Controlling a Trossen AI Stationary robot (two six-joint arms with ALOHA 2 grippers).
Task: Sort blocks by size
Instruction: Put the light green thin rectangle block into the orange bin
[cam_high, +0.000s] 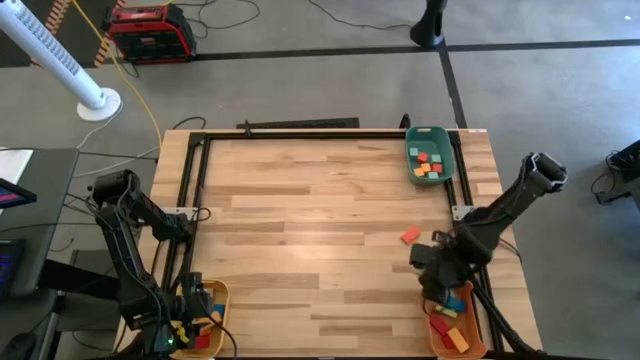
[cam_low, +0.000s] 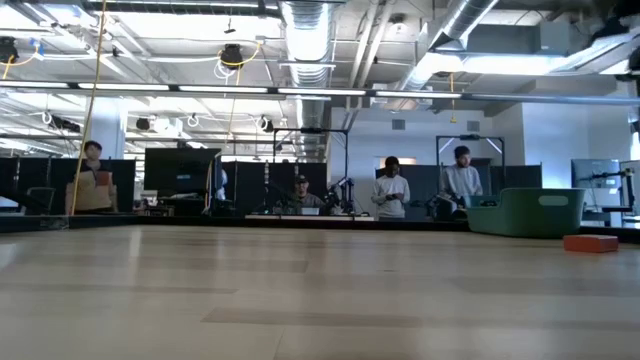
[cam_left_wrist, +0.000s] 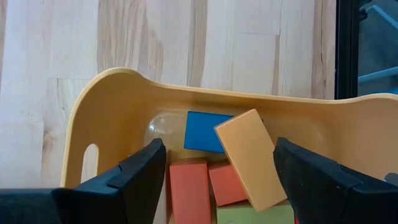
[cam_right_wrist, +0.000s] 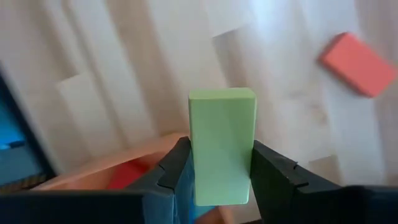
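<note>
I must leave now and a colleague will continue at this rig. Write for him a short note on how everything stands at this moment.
Right gripper: shut on a green block, held above the edge of the orange tray at the near right corner.
Left gripper: open, holding nothing, above the yellow tray at the near left corner.
Done: the yellow tray holds blue, tan and red blocks; the orange tray holds several; the green tray at the far right holds small ones.
Left: one red block lies loose on the table near the right arm. The green block is not yet released.
</note>
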